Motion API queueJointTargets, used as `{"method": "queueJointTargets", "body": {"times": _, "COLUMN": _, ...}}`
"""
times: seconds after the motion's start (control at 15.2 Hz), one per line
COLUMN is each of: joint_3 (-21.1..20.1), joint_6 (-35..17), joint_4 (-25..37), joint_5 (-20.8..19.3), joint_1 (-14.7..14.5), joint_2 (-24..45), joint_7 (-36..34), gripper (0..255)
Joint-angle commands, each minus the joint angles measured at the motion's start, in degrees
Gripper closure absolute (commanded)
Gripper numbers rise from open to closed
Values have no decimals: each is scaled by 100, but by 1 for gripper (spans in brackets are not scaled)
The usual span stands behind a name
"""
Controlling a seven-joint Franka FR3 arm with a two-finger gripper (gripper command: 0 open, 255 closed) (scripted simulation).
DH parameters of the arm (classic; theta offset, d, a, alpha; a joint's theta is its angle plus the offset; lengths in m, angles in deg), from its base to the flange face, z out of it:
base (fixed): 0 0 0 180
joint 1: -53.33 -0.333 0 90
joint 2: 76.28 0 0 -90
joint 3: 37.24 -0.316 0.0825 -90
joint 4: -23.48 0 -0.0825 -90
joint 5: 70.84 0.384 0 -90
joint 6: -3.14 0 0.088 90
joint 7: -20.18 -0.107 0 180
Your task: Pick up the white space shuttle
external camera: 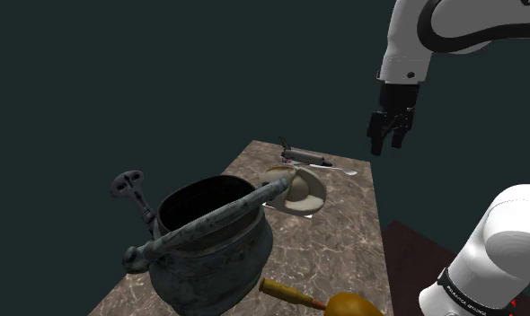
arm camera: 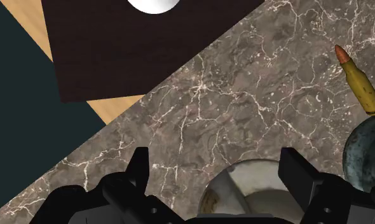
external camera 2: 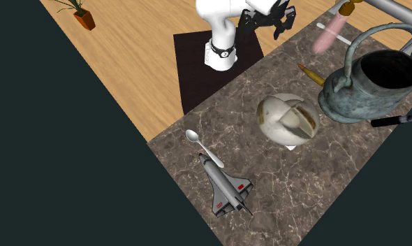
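The gripper (external camera: 389, 133) hangs high over the counter's (external camera 2: 302, 189) long edge on the stand's side. Its two black fingers (arm camera: 139, 172) stand well apart, clasping nothing, and the wrist view looks down between them onto a pale bowl (external camera 2: 290, 119). The space shuttle (external camera 2: 225, 187), grey-white with red marks and dark trim, lies flat near the counter's short end opposite the watering can (external camera 2: 369, 84). It is well apart from the gripper, on the far side of the bowl from it. Its long axis runs across the counter's width, roughly parallel to that short end edge. The nose points toward the stand-side long edge and the tail toward the opposite one. A spoon (external camera 2: 200, 145) lies just beside the nose, its bowl end toward the corner. I judge the coming move to be a run along the counter past the bowl, then down, with the fingers turned to close across the fuselage, not along it. The wings widen toward the tail, so a grip nearer the nose looks easier, though the spoon crowds that spot
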Motion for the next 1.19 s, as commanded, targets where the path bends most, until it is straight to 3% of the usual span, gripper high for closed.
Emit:
{"method": "queueJointTargets", "body": {"times": 0.0, "joint_3": 0, "joint_6": 0, "joint_4": 0, "joint_5": 0, "joint_1": 0, "joint_2": 0, "joint_7": 0, "gripper": 0}}
{"method": "queueJointTargets", "body": {"times": 0.53, "joint_3": 579, "joint_6": -1382, "joint_4": -67, "joint_5": -529, "joint_1": 103, "joint_2": 1118, "joint_7": 1195, "gripper": 0}}
{"method": "queueJointTargets", "body": {"times": 1.12, "joint_3": 1122, "joint_6": -2754, "joint_4": 534, "joint_5": -729, "joint_1": 128, "joint_2": 2823, "joint_7": 2446, "gripper": 0}}
